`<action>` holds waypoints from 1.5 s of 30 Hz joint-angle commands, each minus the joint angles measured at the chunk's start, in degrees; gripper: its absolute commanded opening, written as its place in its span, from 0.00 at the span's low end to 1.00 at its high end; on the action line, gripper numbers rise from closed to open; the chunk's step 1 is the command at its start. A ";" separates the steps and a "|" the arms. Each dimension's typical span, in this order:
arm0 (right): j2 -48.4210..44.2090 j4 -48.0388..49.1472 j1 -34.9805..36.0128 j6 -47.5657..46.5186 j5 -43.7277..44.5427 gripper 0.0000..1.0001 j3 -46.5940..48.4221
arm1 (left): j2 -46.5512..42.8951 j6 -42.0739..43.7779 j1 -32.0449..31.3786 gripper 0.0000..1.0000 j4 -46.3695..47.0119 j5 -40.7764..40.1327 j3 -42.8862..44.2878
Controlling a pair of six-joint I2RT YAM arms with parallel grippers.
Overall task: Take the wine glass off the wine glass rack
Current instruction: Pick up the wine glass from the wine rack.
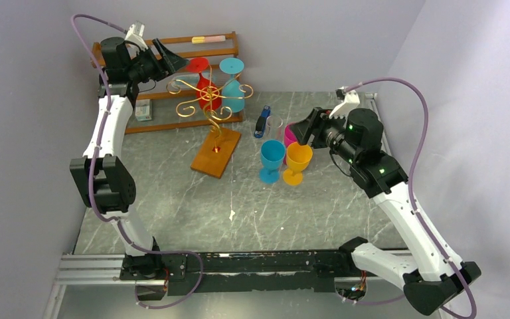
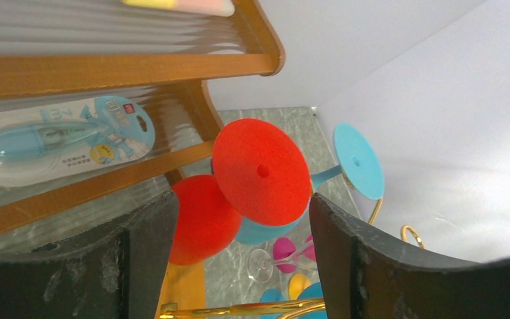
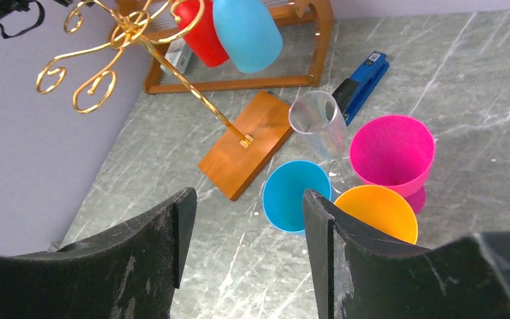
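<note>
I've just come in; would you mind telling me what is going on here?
The left end effector, open, is raised to the wine glass rack, where a red glass and a blue glass hang upside down. It faces the red glass's foot without gripping it. The right end effector, also open, hovers above the standing glasses on the table.

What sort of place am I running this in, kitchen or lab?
Most likely a lab test bench: plain walls box in the table, the arms bolt to a metal rail, and a stapler lies beside plastic goblets.
</note>
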 commanded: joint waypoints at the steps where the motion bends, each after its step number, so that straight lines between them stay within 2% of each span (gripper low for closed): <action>1: -2.12 1.45 -0.37 0.62 -0.14 0.64 -0.99 | 0.92 -3.50 0.03 0.75 6.52 3.78 -1.27; 14: -4.22 0.38 -0.37 1.15 1.84 0.64 -1.34 | 4.75 -5.38 -1.20 0.62 7.11 3.47 -0.17; 18: -4.41 0.32 -0.29 1.14 2.23 0.64 -1.54 | 5.65 -9.16 -1.20 0.53 11.98 5.40 -0.87; 24: -3.22 0.17 -0.38 1.98 1.71 0.64 -1.53 | 5.70 -14.35 -1.20 0.47 18.11 7.13 -3.28; 28: -2.64 0.20 -0.35 1.97 1.33 0.64 -1.64 | 6.81 -15.86 -1.16 0.35 18.64 8.67 -3.31; 34: -2.85 0.15 -0.35 1.80 1.64 0.64 -2.05 | 6.61 -20.15 -0.98 0.22 23.55 9.54 -5.38; 38: -3.07 0.06 -0.36 1.49 1.82 0.64 -2.36 | 6.17 -21.98 -0.95 0.06 24.77 9.19 -6.56; 45: -3.72 0.05 -0.37 1.47 2.55 0.64 -3.25 | 4.68 -28.63 -0.87 0.05 31.09 9.03 -9.79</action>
